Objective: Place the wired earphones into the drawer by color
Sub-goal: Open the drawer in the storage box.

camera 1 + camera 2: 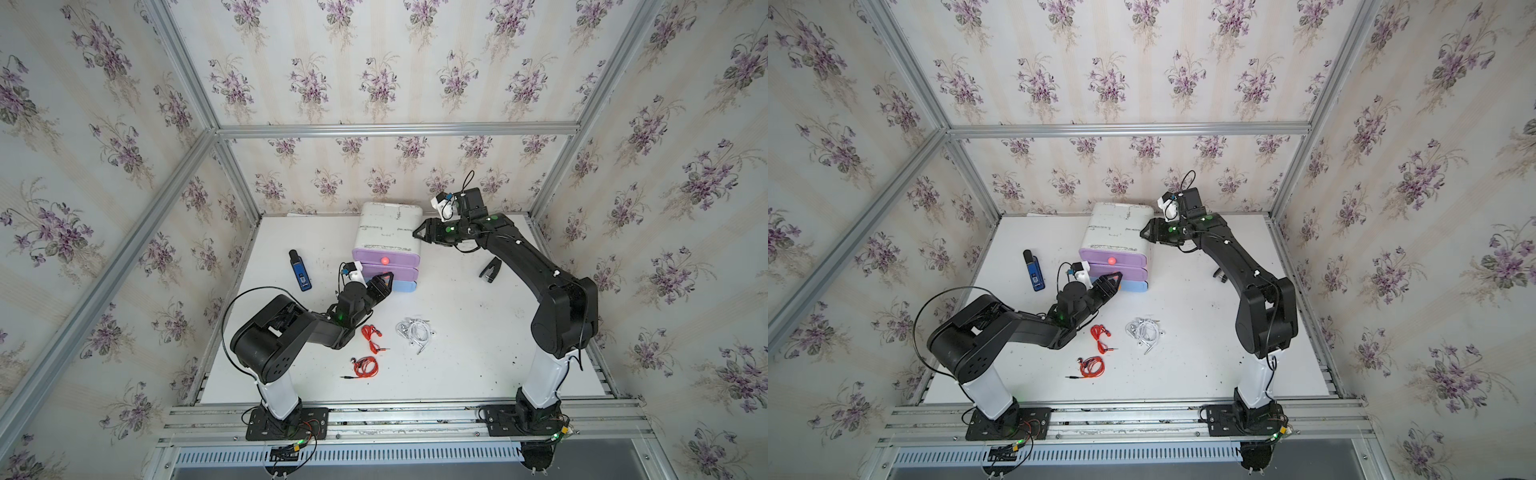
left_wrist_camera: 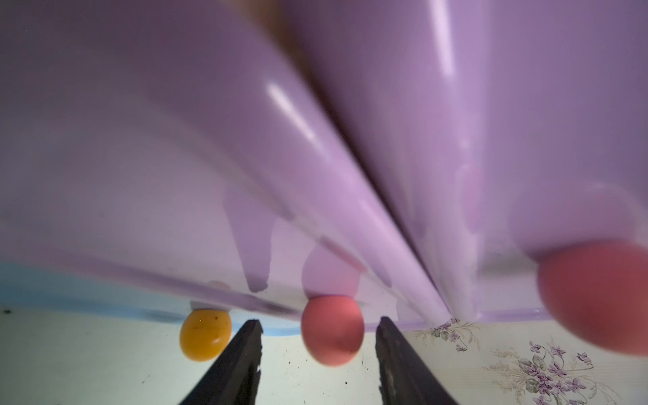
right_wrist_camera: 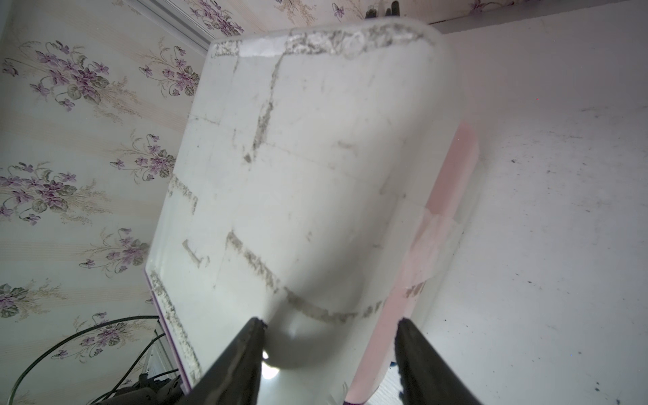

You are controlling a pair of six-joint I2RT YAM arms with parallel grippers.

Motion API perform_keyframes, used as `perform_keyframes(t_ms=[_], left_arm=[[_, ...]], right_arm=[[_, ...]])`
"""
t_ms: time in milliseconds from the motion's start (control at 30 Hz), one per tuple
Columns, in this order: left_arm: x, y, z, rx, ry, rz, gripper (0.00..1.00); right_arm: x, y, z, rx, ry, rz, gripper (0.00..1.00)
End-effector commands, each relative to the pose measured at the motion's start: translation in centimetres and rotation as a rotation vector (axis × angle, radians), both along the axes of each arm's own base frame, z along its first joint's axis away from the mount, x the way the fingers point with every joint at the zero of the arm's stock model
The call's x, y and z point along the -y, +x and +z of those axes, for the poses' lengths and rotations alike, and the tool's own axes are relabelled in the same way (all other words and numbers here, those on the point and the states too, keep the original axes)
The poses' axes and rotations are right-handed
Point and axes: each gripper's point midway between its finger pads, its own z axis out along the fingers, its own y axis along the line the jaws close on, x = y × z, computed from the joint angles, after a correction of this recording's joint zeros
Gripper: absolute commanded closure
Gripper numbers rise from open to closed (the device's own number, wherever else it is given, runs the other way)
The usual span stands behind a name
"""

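Left gripper (image 2: pixel 319 321), parted, flanks 1 pink knob (image 2: pixel 332 333), seemingly untouched.

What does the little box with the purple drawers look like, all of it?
The drawer box is a white plastic case, its top scuffed with grey tape marks, standing upright on the white table near the back wall. Three drawers stack in it, two purple over one blue, looking shut, with a red knob, a pink knob and an orange knob. The left gripper is open, fingers flanking the pink knob without gripping. The right gripper sits open astride its upper edge; contact is unclear.
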Motion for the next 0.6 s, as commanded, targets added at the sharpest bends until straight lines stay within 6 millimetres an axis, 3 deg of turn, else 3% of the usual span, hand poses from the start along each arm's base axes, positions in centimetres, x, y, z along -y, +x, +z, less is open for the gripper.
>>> perform_keyframes(t_ms=[0,167,567], left_arm=[[-0.4,0.4,0.6,0.028,0.034,0.022,0.47],[0.0,0.7,1.3,0.038,0.053,0.014,0.53],[-0.1,0.5,-0.1,0.000,0.081,0.015,0.68]], right_arm=[[0.4,-0.4,-0.6,-0.012,-0.027,-0.001,0.38],[0.5,-0.5,-1.0,-0.019,-0.028,-0.004,0.39],[0.5,-0.6,-1.1,-0.023,-0.028,-0.006,0.39]])
